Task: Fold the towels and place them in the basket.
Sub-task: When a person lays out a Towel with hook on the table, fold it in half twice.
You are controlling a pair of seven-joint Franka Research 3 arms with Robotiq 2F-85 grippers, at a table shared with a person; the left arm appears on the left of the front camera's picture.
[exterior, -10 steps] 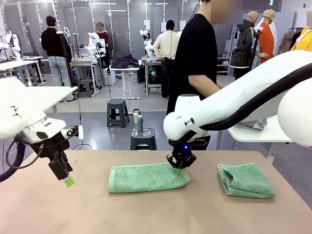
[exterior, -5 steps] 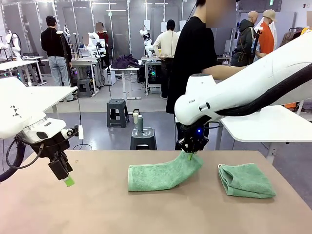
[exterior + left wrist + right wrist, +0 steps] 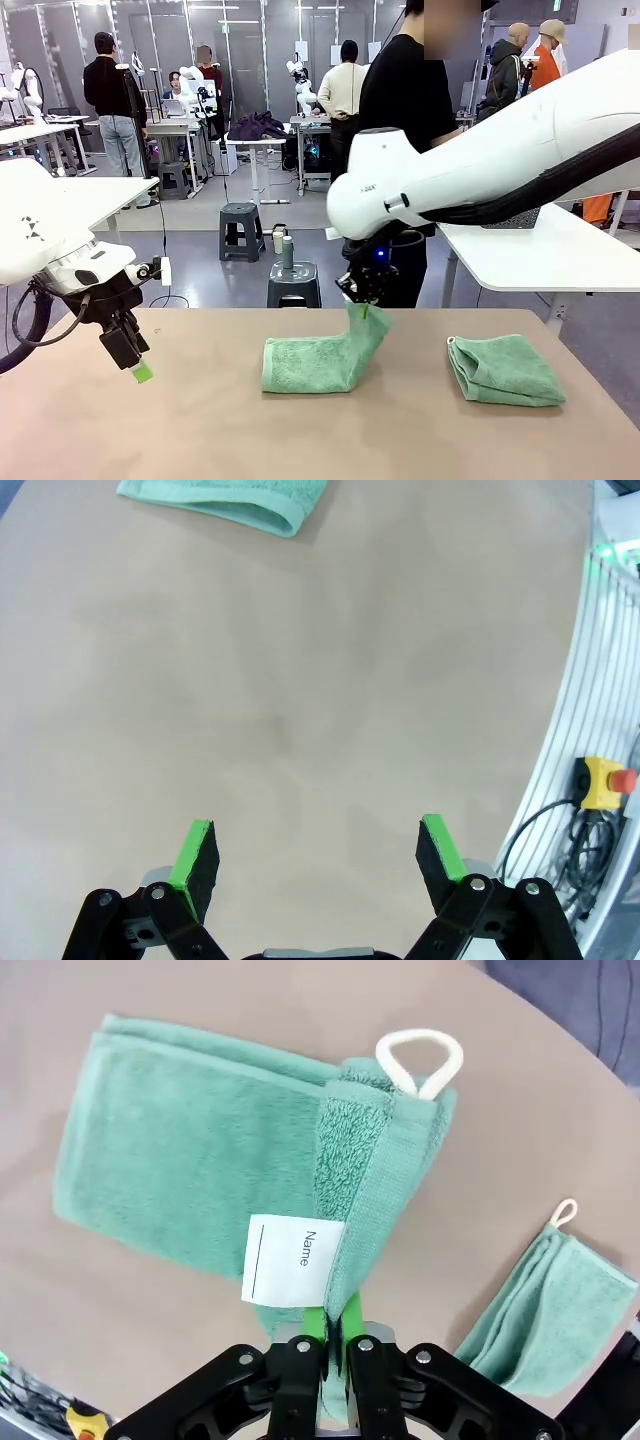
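Observation:
A mint-green towel (image 3: pixel 320 360) lies mid-table, its right end lifted. My right gripper (image 3: pixel 366 304) is shut on that raised end, above the towel's right part. In the right wrist view the towel (image 3: pixel 210 1170) hangs from my right gripper (image 3: pixel 335 1330), with a white name label (image 3: pixel 290 1260) and a white hanging loop (image 3: pixel 420 1058) showing. A second towel (image 3: pixel 503 370), folded, lies at the table's right; the same second towel (image 3: pixel 545 1310) lies at that view's lower right. My left gripper (image 3: pixel 135 362) hovers open above the table's left side; the left gripper (image 3: pixel 315 855) holds nothing. The basket is out of view.
The tan table (image 3: pixel 200 430) has free room at front and left. A person in black (image 3: pixel 405 110) stands at the far side behind the right arm. A white table (image 3: pixel 540 250) stands to the right. A grey stool (image 3: pixel 294 285) stands beyond the far edge.
My right gripper lifted the towel's right end, raising the fold. The left arm has not moved.

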